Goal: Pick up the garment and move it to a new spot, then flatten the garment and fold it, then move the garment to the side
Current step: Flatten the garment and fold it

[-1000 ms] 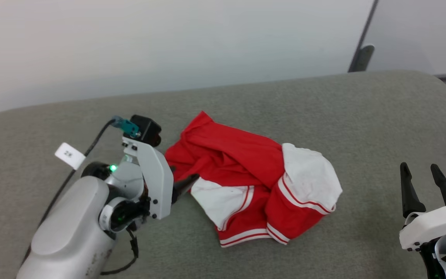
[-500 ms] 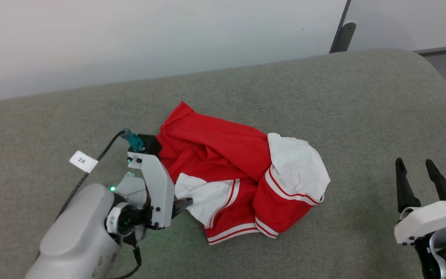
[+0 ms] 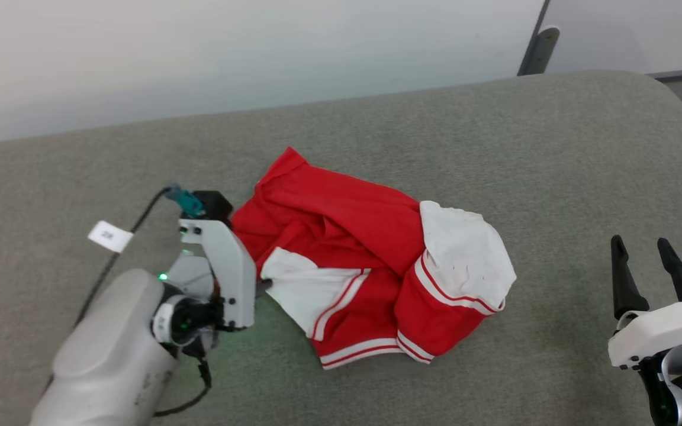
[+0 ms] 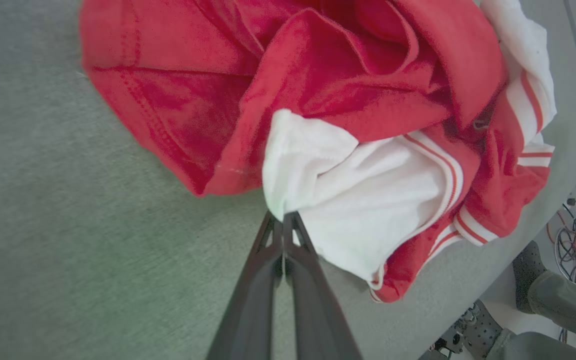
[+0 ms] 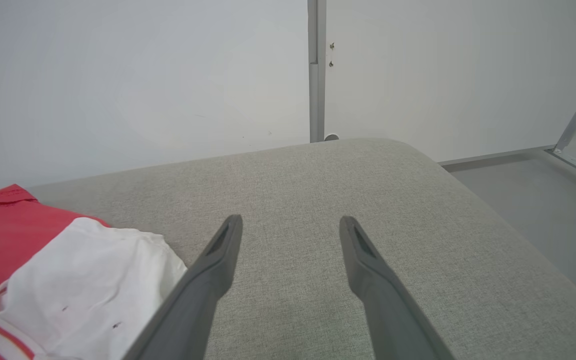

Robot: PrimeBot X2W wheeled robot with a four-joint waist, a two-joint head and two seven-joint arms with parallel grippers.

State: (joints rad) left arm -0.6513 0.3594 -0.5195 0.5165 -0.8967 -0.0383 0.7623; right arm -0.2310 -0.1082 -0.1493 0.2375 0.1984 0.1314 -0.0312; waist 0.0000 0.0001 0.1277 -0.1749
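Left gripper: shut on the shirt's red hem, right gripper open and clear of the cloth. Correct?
One thing is off. The left gripper is shut on a corner of the shirt's white sleeve, not the red hem; the left wrist view shows it. The right gripper is open and clear of the cloth, as you said.

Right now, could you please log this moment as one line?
left jaws: shut on garment sleeve | right jaws: open, empty | garment: crumpled on grey cushion
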